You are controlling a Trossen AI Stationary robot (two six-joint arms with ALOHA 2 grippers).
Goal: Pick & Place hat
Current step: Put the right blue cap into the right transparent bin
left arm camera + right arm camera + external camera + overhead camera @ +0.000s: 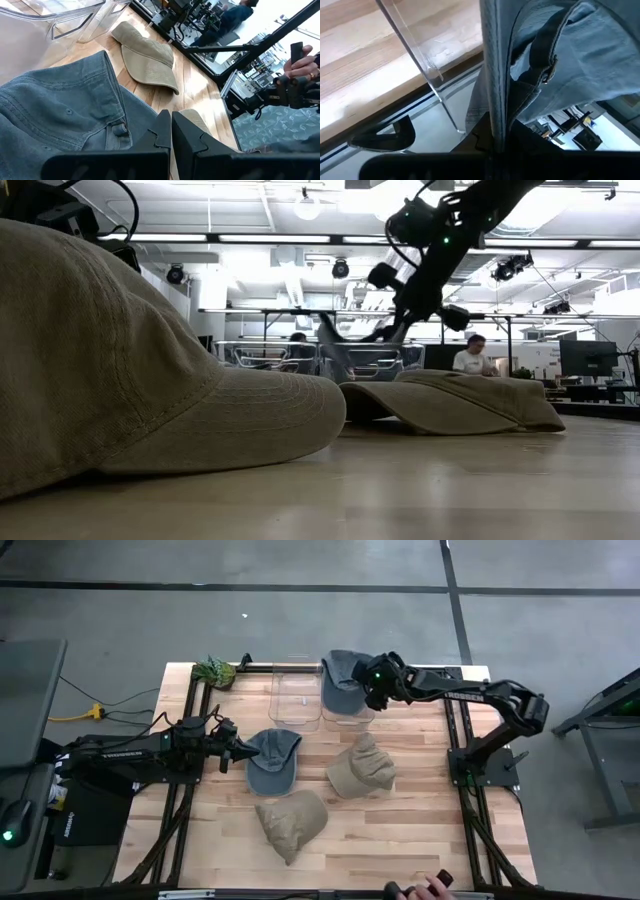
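Right gripper (368, 692) is clenched on a blue-grey hat (343, 678), pinching a fold of its cloth between the two fingers; the right wrist view shows the denim edge and the back strap with its small buckle hanging straight out from the jaws. The hat hangs over the far clear plastic bin (349, 700), on the side of the gripper away from its arm, with its crown draped over the bin's rim. A second clear bin (295, 692) stands just beside the first, farther from the gripper.

Left gripper (243, 752) is shut with its fingertips pressed together, holding nothing, its tips at the edge of a second blue-grey hat (272, 760) that lies flat on the wooden table (400, 840) directly ahead of it. In the left wrist view that hat's denim fills the space just before the closed fingers (162, 135).

Beyond this hat, well past the left gripper, a tan hat (362, 767) lies on the table, and another tan hat (290, 822) lies nearer the front edge. A small green plant-like object (214, 671) sits at the far corner of the table on the left arm's side. A person's hand (432, 888) holding a dark controller shows at the table's front edge.
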